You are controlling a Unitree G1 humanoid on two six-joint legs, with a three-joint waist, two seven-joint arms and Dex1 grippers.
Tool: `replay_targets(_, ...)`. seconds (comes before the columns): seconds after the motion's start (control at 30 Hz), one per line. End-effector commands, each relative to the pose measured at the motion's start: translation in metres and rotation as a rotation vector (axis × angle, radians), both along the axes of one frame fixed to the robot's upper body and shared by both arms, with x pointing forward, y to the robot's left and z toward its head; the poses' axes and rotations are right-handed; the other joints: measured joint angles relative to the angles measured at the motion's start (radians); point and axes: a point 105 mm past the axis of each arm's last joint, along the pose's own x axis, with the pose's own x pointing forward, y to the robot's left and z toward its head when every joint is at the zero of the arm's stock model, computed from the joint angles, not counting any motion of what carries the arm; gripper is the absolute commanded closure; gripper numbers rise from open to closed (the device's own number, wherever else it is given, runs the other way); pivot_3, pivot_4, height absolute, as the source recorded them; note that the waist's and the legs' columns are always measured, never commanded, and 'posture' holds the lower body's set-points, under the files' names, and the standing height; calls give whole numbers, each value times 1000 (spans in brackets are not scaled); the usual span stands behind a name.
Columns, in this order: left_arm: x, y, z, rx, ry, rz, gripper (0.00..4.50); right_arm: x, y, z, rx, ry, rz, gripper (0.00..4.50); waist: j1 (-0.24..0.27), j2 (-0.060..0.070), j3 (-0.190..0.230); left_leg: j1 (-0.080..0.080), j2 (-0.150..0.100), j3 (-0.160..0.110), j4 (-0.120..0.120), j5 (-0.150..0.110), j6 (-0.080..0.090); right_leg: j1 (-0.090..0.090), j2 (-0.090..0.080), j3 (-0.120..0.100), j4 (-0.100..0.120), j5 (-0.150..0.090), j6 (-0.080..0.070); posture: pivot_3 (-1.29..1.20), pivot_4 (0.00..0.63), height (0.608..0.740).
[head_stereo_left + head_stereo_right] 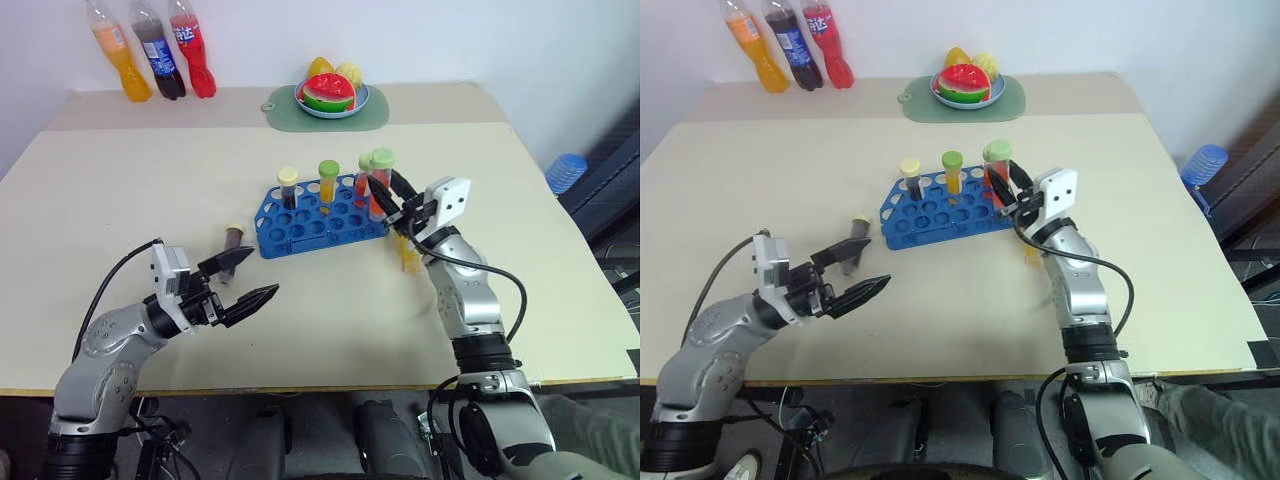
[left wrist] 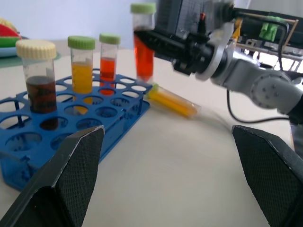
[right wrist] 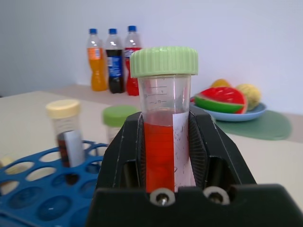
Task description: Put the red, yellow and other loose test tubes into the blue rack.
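Holding a red tube over the blue rack's right end.

Clamped between the right gripper's (image 1: 393, 200) jaws, the red tube (image 1: 379, 186) with a green cap stands upright at the right end of the blue rack (image 1: 318, 222) on the worktop (image 1: 300, 300); whether its base sits in a hole I cannot tell. In the rack stand a dark brown tube (image 1: 288, 186) with a cream cap, a yellow-orange tube (image 1: 328, 181) with a green cap and another red-orange tube (image 2: 109, 57). A yellow tube (image 2: 173, 100) lies on its side just beside the rack's right end, and a dark tube (image 1: 233, 238) lies left of the rack. The left gripper (image 1: 243, 280) hovers low near that dark tube, its jaws wide apart and holding nothing. Three soda bottles (image 1: 150, 48) and a fruit plate (image 1: 333, 95) on a green mat (image 1: 376, 112) stand at the far edge.
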Motion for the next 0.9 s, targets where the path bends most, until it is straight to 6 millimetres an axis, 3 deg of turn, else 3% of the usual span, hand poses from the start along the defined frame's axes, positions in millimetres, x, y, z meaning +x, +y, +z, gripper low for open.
replay_targets(0.03, -4, 0, 11, -2, -38, 5, 0, 0, 9, 4, -14, -45, -1, 3745, 0, 0, 0, 0, 0, 0, 0, 0, 0, 0, 0, 0, 0, 0, 0, 0, 150, 740)
replay_targets(0.23, -6, 0, 11, 10, -35, 14, 0, 4, 16, 3, -1, -38, -4, 3745, 0, 0, 0, 0, 0, 0, 0, 0, 0, 0, 0, 0, 0, 0, 0, 0, 150, 740)
replay_targets(0.67, -6, -1, 12, 10, -37, 25, 0, 6, -13, 15, -14, -57, -60, 3745, -1, 0, 0, 0, 0, 0, 0, 0, 0, 0, 0, 0, 0, 0, 0, 0, 150, 740)
replay_targets(0.9, -5, -1, 12, 8, -38, 16, 0, 6, 0, 12, 3, -44, -34, 3745, -1, 0, 0, 0, 0, 1, 0, 0, 0, 0, 0, 0, 0, 0, 0, 0, 150, 740)
